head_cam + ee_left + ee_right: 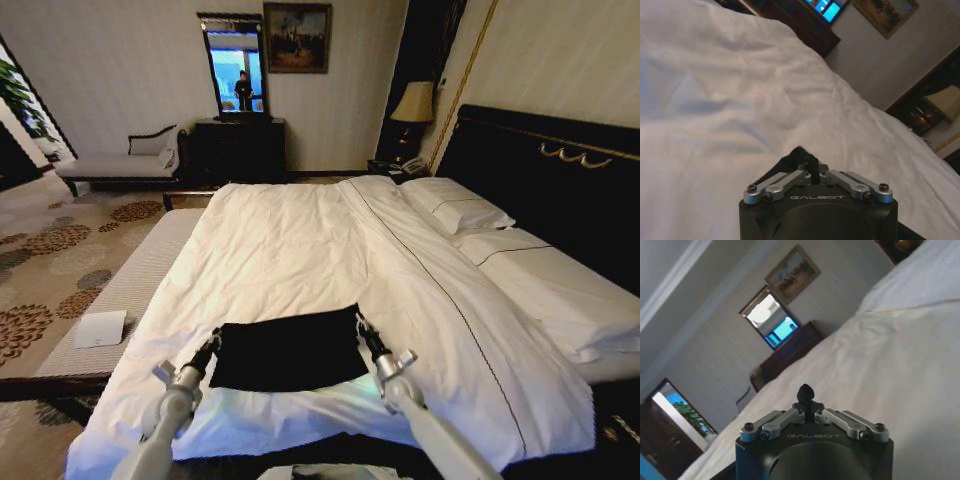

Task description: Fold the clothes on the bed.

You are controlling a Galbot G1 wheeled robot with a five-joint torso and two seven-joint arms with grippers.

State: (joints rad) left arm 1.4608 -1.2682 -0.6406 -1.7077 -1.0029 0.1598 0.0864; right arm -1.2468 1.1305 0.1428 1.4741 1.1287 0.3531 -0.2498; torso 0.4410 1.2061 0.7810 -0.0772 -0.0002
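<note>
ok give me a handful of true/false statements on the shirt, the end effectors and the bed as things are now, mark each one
1. The black T-shirt lies on the white duvet near the foot of the bed. True.
2. The left end effector is at the shirt's left edge and the right end effector at its right edge. True.
3. The right end effector is shut on black cloth. True; a pinch of fabric shows between its fingers in the right wrist view.
4. The shirt hangs over the headboard. False; it lies on the duvet, far from it.
5. The pillows are stacked on the shirt. False; they lie by the headboard.
</note>
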